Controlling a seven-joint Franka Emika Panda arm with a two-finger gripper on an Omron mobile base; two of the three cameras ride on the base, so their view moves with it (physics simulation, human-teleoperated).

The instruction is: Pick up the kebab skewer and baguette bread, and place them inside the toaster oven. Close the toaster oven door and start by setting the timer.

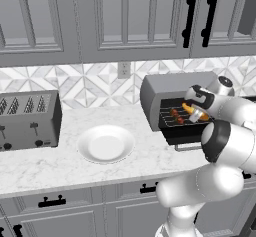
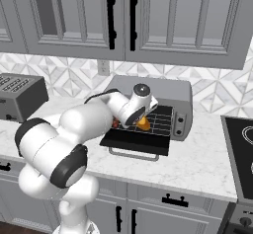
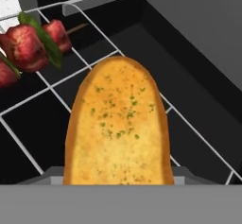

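On the marble counter: one toaster oven (image 1: 170, 93), door down, arm reaching in.

We count one kebab skewer (image 3: 30, 46) and one baguette bread (image 3: 118, 126), both lying on the oven's wire rack (image 3: 28, 102), the skewer to the left of the bread. One toaster oven door (image 2: 136, 141) lies flat toward the counter's near edge. One white plate (image 1: 106, 144) stands left of the oven, one grey slot toaster (image 1: 29, 119) further left. Grey cabinets hang above a patterned tile wall; a dark cooktop (image 2: 240, 149) lies at the right. Our gripper (image 2: 142, 121) sits over the bread; whether its fingers clasp the bread or stand free, we cannot tell.
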